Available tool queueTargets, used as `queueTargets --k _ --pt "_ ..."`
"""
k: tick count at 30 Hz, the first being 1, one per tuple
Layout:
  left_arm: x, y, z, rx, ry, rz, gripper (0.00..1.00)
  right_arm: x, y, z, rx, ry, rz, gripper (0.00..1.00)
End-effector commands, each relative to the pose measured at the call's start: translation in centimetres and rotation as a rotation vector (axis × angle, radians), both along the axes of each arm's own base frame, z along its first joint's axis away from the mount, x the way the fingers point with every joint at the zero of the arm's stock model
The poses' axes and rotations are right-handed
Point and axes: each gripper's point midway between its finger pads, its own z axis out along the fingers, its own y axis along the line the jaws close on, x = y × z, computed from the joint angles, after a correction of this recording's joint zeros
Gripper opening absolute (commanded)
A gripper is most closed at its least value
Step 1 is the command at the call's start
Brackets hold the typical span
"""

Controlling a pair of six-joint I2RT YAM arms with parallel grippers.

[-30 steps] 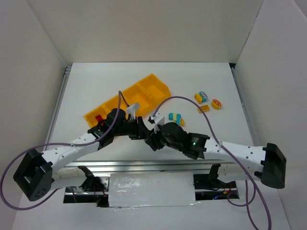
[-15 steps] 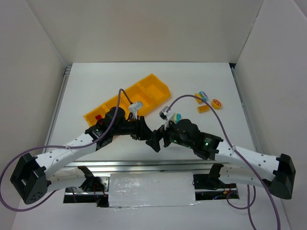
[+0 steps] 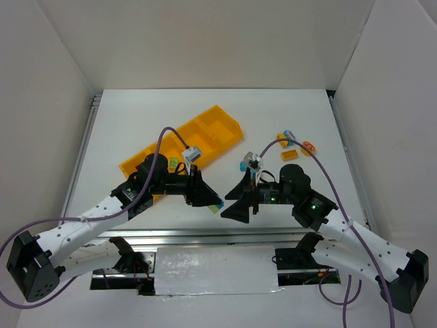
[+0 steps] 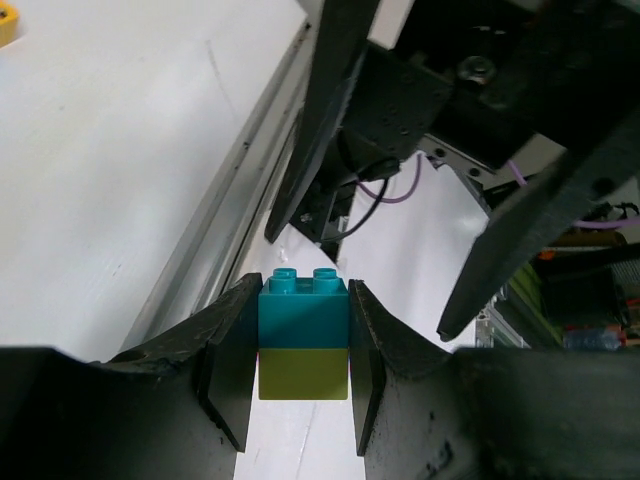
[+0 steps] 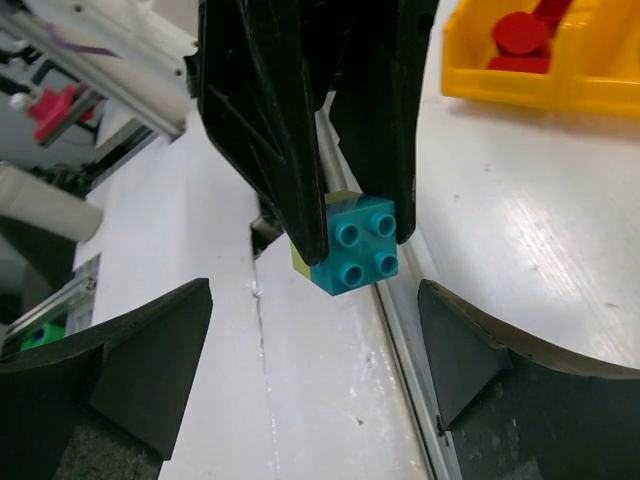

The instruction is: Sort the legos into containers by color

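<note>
My left gripper (image 4: 300,345) is shut on a two-brick stack of legos: a teal brick (image 4: 303,308) on a yellow-green brick (image 4: 303,373). It holds the stack (image 3: 217,204) above the table's near edge. My right gripper (image 5: 310,340) faces it with its jaws wide open and holds nothing; the teal brick (image 5: 360,247) hangs between and beyond its fingertips. The orange-yellow tray of containers (image 3: 205,130) lies behind the left arm, and its near end (image 5: 560,80) holds red legos (image 5: 520,35).
Several loose legos (image 3: 287,139) lie at the right of the table, with an orange one (image 3: 308,146) and a yellow one (image 3: 290,155) among them. A metal rail (image 4: 215,225) runs along the table's near edge below both grippers.
My right gripper has opened and drawn back to the right, away from the stack. My left gripper has kept the stack and shifted slightly right and towards the near edge.
</note>
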Motion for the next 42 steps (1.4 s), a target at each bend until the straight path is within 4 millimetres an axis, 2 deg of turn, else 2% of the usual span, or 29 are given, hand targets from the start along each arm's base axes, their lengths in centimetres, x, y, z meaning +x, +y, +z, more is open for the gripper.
queueTargets --k 1,8,16,20,22,25,26,27,28,30,31,32,34,35,36,39,42 --pt "-1.4 -0.2 3.1 -0.102 -0.117 -0.088 0.00 -2.0 0.4 2.2 0.095 -0.028 0.139 0.90" --pt "-2.6 0.0 4.2 -0.164 -0.130 -0.140 0.00 -1.6 0.8 2.1 0.109 -0.023 0.132 0.82" --pt "-3.4 0.1 5.2 -0.212 -0.150 -0.177 0.00 -1.0 1.2 2.6 0.118 -0.021 0.118 0.65" --pt "-3.4 0.0 5.2 -0.214 -0.151 -0.180 0.00 -1.1 1.6 2.5 0.127 -0.009 0.142 0.51" --pt "-3.4 -0.1 5.1 -0.213 -0.148 -0.181 0.00 -1.3 1.7 2.7 0.140 -0.010 0.156 0.49" --pt "-3.4 0.0 5.1 -0.215 -0.148 -0.184 0.00 -1.3 1.7 3.1 0.157 -0.025 0.163 0.25" --pt "-3.4 0.0 4.9 -0.208 -0.146 -0.183 0.00 -1.3 1.7 3.2 0.161 -0.029 0.162 0.04" --pt "-3.3 0.0 4.9 -0.205 -0.149 -0.176 0.00 -1.2 1.8 3.3 0.163 -0.028 0.156 0.00" --pt "-3.3 0.0 4.9 -0.204 -0.151 -0.173 0.00 -1.2 1.7 3.2 0.165 -0.031 0.154 0.00" --pt "-3.0 0.0 4.7 -0.184 -0.149 -0.157 0.17 -1.3 1.7 3.2 0.169 -0.035 0.161 0.00" --pt "-2.7 0.1 4.7 -0.181 -0.153 -0.138 0.30 -1.3 1.7 3.0 0.166 -0.030 0.162 0.00" --pt "-2.6 0.1 4.7 -0.177 -0.154 -0.126 0.61 -1.3 1.8 2.9 0.164 -0.028 0.163 0.00" --pt "-2.5 0.3 5.0 -0.179 -0.172 -0.115 0.72 -1.4 1.8 2.8 0.165 -0.021 0.166 0.00" --pt "-2.5 0.4 5.1 -0.181 -0.175 -0.104 0.90 -1.4 1.8 2.8 0.165 -0.020 0.166 0.00" --pt "-2.3 0.5 5.2 -0.177 -0.177 -0.091 0.99 -1.4 1.7 2.9 0.169 -0.022 0.163 0.00" --pt "-2.2 0.7 5.8 -0.187 -0.201 -0.069 1.00 -1.3 1.7 2.9 0.171 -0.022 0.154 0.00" --pt "-1.3 1.0 5.9 -0.171 -0.208 -0.006 0.99 -0.7 1.7 2.5 0.158 -0.011 0.116 0.00"
